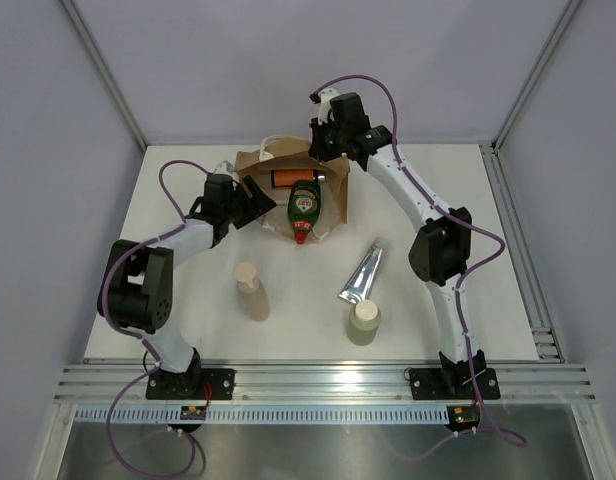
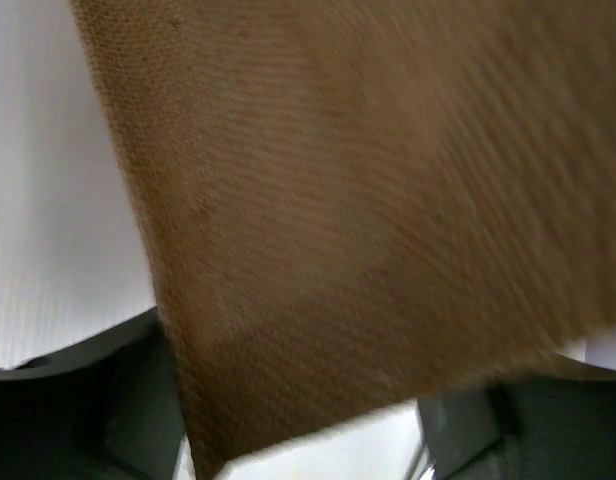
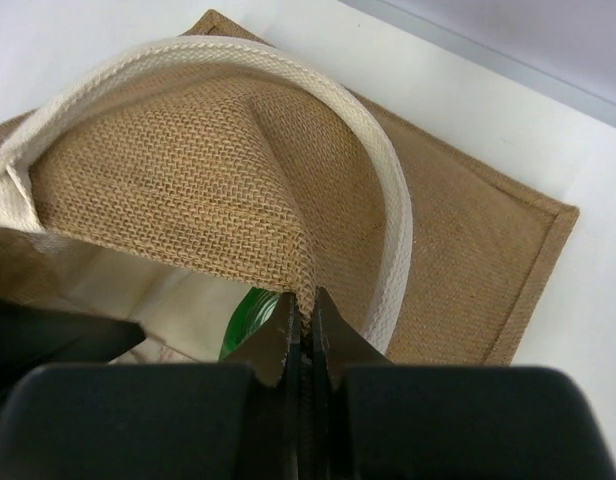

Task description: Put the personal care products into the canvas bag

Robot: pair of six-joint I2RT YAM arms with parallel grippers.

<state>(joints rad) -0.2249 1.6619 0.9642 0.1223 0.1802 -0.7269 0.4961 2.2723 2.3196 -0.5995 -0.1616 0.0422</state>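
The canvas bag (image 1: 260, 162) lies at the back of the table with its mouth held open. My right gripper (image 1: 333, 142) is shut on the bag's jute rim (image 3: 288, 250), next to a cream handle (image 3: 388, 220). A green red-capped bottle (image 1: 304, 205) lies in the bag's mouth; it also shows in the right wrist view (image 3: 250, 318). An orange item (image 1: 286, 178) sits deeper inside. My left gripper (image 1: 256, 205) is at the bag's left edge; its jaws stand wide apart with brown fabric (image 2: 368, 200) over them. Two beige bottles (image 1: 253, 290) (image 1: 365, 322) and the silver-blue tube (image 1: 362, 272) lie on the table. The third beige bottle is hidden.
The white table (image 1: 188, 320) ends at a metal rail (image 1: 318, 385) by the arm bases. Grey walls and frame posts close in the back and sides.
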